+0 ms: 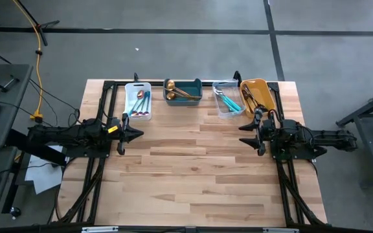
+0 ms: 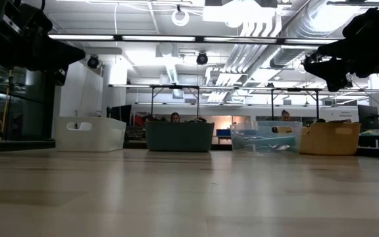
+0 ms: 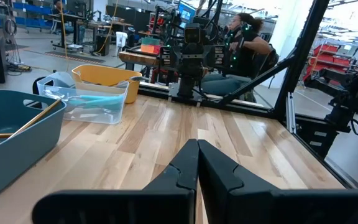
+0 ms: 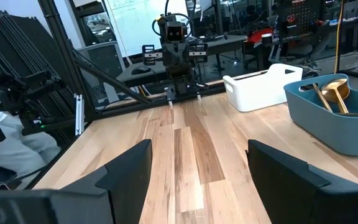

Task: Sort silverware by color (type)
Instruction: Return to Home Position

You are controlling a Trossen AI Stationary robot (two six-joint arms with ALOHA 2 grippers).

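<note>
A: Left claw (image 3: 197,152) was pinched shut on nothing; right claw (image 4: 199,148) gaped wide, also empty.

B: And the silverware (image 1: 181,91)?

A: From overhead it lay inside four bins along the counter's (image 1: 193,168) far edge: white bin (image 1: 138,85), teal bin (image 1: 184,81), clear bin (image 1: 224,83), orange bin (image 1: 254,81). The low view showed mostly their walls.

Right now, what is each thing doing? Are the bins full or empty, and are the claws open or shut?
Left gripper: shut, raised, on the left.
Right gripper: open, raised, on the right.
White bin: upright, holds spoons.
Teal bin: upright, holds gold spoons.
Clear bin: upright, holds teal-handled pieces.
Orange bin: upright, holds dark pieces.
</note>
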